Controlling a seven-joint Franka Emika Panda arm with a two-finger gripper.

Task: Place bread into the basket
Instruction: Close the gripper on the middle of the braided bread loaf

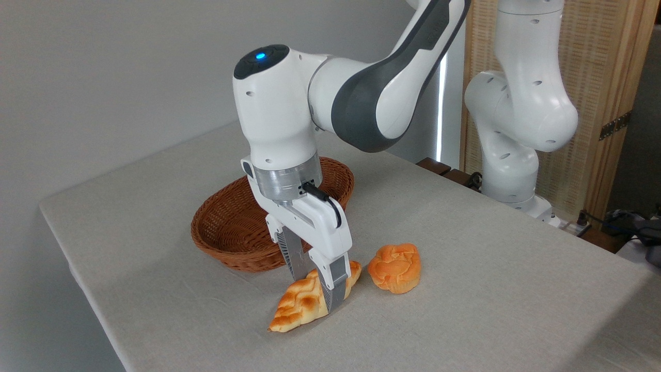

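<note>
The braided loaf lies on the table, toward its near edge, with its long axis running on a slant: one pointed end reaches down toward the near-left, the other up toward the right, where it stops just beside a small round orange bun without clearly touching it. The hand stands straight over the loaf's upper-right half, fingers pointing down, one on the far side of the loaf and one on the near side, so they cross its long axis at the narrow way. The fingers stand open on both sides, so the hand is not yet closed on the loaf, which seems to rest on the cloth, or nearly so, not yet lifted clear. Because the grip would be off-centre, the longer free end toward the near-left will likely sag or swing once raised. The wicker basket sits just behind the loaf, toward the far-left of the hand, empty, its near rim close to the fingers. The move therefore turns on a short lift over that rim and a carry back and left, with the loaf's length roughly matching the basket's long way.
</note>
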